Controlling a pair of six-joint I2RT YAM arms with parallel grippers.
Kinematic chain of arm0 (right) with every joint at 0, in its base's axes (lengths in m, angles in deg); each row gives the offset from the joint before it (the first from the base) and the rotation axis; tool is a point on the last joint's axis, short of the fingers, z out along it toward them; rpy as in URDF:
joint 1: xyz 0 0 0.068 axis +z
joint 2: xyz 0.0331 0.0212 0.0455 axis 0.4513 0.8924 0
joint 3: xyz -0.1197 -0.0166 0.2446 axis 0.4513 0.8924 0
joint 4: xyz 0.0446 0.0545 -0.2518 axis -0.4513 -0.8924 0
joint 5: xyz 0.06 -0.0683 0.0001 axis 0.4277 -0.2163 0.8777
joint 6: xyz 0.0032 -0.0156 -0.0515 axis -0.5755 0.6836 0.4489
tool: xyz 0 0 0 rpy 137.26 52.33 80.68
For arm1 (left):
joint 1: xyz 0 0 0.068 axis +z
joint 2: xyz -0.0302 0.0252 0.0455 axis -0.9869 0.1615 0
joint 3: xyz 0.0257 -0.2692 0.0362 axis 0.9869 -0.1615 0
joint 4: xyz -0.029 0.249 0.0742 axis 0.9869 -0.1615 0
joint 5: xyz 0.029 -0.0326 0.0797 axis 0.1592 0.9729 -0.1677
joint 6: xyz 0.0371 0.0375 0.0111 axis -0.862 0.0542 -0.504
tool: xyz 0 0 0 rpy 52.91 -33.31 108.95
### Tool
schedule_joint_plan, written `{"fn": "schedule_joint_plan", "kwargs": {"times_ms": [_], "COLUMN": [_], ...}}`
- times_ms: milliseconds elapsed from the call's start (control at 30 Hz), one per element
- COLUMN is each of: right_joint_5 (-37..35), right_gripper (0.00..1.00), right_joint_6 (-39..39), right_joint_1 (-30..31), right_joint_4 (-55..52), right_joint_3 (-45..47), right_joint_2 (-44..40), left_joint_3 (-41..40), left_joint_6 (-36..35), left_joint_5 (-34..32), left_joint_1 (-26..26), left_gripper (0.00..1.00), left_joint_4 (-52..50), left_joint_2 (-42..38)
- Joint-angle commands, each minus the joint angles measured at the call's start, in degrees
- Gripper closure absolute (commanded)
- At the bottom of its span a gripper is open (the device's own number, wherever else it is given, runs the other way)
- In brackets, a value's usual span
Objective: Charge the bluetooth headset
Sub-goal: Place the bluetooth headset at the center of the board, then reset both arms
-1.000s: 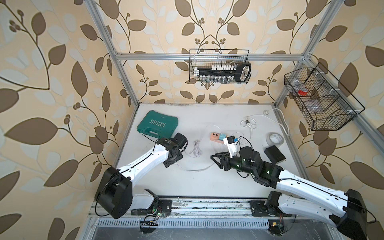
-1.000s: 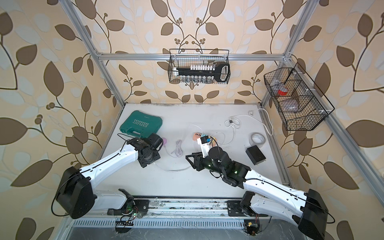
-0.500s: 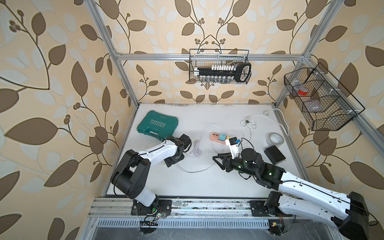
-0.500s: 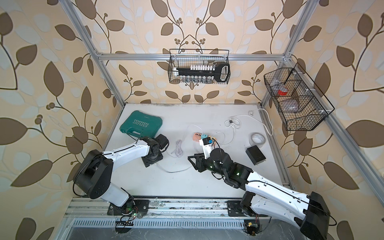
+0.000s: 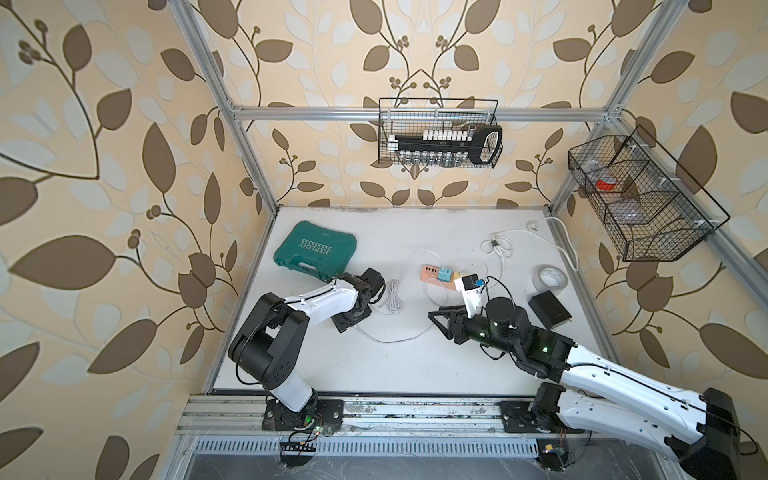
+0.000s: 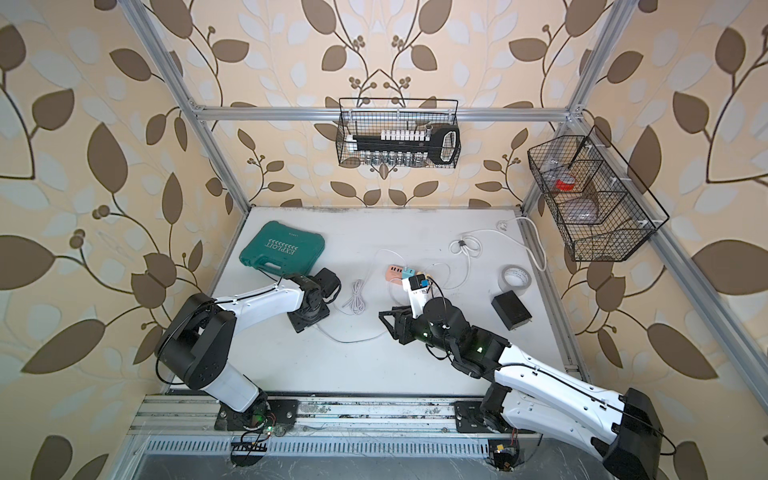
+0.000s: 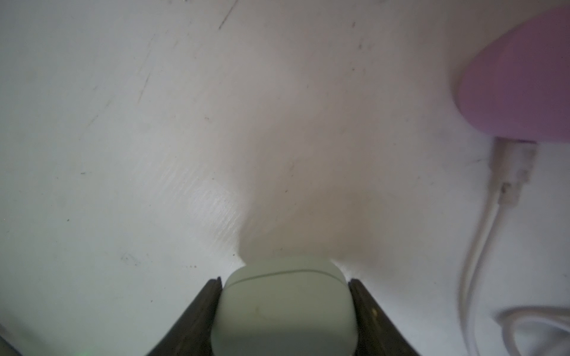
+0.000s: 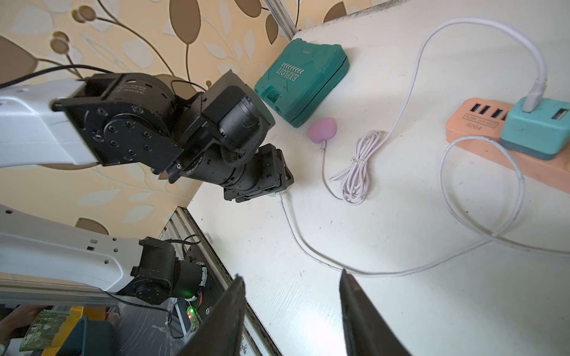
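The bluetooth headset [image 7: 285, 308] is a pale green rounded case, seen only in the left wrist view, where it sits between my left gripper's [image 7: 285, 279] two fingers. That left gripper [image 5: 351, 320] [image 6: 307, 320] [image 8: 262, 182] is shut on it, pointing down at the white table. A thin white charging cable [image 5: 390, 340] [image 8: 308, 246] runs from the left gripper's tip across the table toward the orange power strip [image 5: 436, 274] [image 8: 481, 123]. Where the cable meets the case is hidden. My right gripper [image 5: 442, 322] [image 8: 291, 274] hovers open and empty just right of the cable.
A green tool case [image 5: 316, 249] lies back left. Right of the left gripper are a pink pebble-shaped gadget [image 8: 322, 131] with a cable plugged in and a bundled white cable [image 5: 392, 297]. A tape roll [image 5: 549, 278] and black box [image 5: 548, 309] sit right. Wire baskets [image 5: 438, 133] hang on the walls.
The left arm has folded, its elbow rising and swinging in toward the table, while its gripper stays low at about the same spot. The right gripper has barely shifted.
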Motion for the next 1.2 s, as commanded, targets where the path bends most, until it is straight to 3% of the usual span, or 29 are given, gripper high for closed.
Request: {"fn": "schedule_joint_plan", "kwargs": {"times_ms": [0,133,300,433,533,767,1000,1033,1167], "right_joint_5": [-1.4,-1.9,-2.1,-2.4,-3.3,-7.6,-9.7,-10.7,-14.7], "right_gripper": [0.50,0.50,0.49,0.49,0.49,0.38,0.21,0.01,0.00], "right_joint_6": [0.8,0.8,0.9,1.3,2.0,5.2,8.9,9.8,13.4], "right_joint_1": [-0.2,-0.2,-0.2,-0.2,-0.3,-2.0,-10.0,-11.3,-17.4], "right_joint_4": [-1.3,-1.8,-2.6,-3.6,-5.5,-14.4,-25.6,-26.6,-28.7], "right_joint_3": [0.9,0.8,0.4,-0.5,-1.8,-6.2,-12.4,-13.2,-14.7], "right_joint_2": [-1.1,-1.7,-2.2,-2.4,-3.4,-7.7,-8.4,-8.4,-8.2], "left_joint_3": [-0.6,-1.1,-0.9,-0.5,0.1,2.8,4.7,5.0,4.2], "left_joint_6": [0.9,0.8,0.5,-0.3,-0.7,-5.0,-14.9,-17.3,-23.1], "left_joint_5": [-1.1,-0.6,-1.0,-1.5,-1.6,-3.7,-3.1,-3.9,-7.4], "left_joint_1": [0.4,0.4,0.4,0.4,0.4,0.5,5.3,6.0,8.7], "left_gripper": [0.70,0.62,0.21,0.04,0.03,0.01,0.01,0.01,0.01], "left_joint_4": [-0.3,0.2,-1.0,-2.6,-4.7,-11.3,-14.4,-14.8,-12.6], "left_joint_2": [0.8,0.8,-0.7,-3.4,-6.9,-21.3,-33.6,-34.8,-38.6]}}
